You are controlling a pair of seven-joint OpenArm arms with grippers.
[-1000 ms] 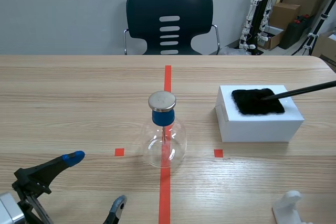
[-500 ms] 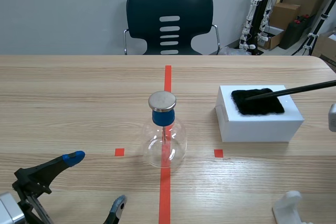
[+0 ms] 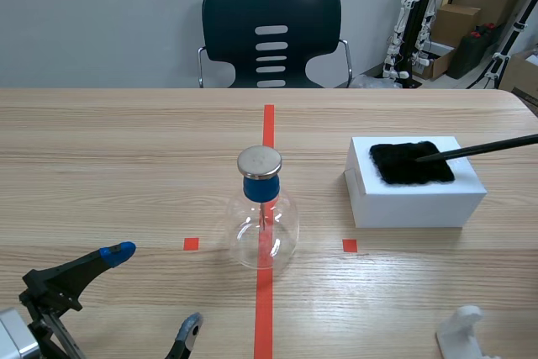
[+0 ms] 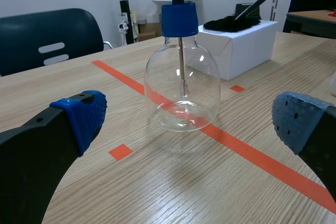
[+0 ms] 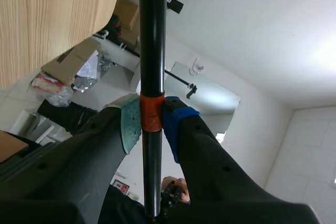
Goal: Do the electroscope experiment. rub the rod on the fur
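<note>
Scene view: the black rod (image 3: 483, 148) is coming in from the right edge, with its tip lying on the black fur (image 3: 412, 162). The fur is sitting on top of the white box (image 3: 416, 199) on the desk (image 3: 126, 149). The flask electroscope (image 3: 263, 223) is standing on the red tape line at mid-desk, well apart from the box. The left hand (image 3: 155, 288) is being held low at the near left.

Left wrist view: the left hand is being held wide open with nothing gripped. The electroscope is standing ahead between the fingers, untouched, with the box, fur and rod tip beyond it.

Right wrist view: the rod (image 5: 152, 40) is being clamped between the pads of the right hand (image 5: 152, 121), at its orange band.
</note>
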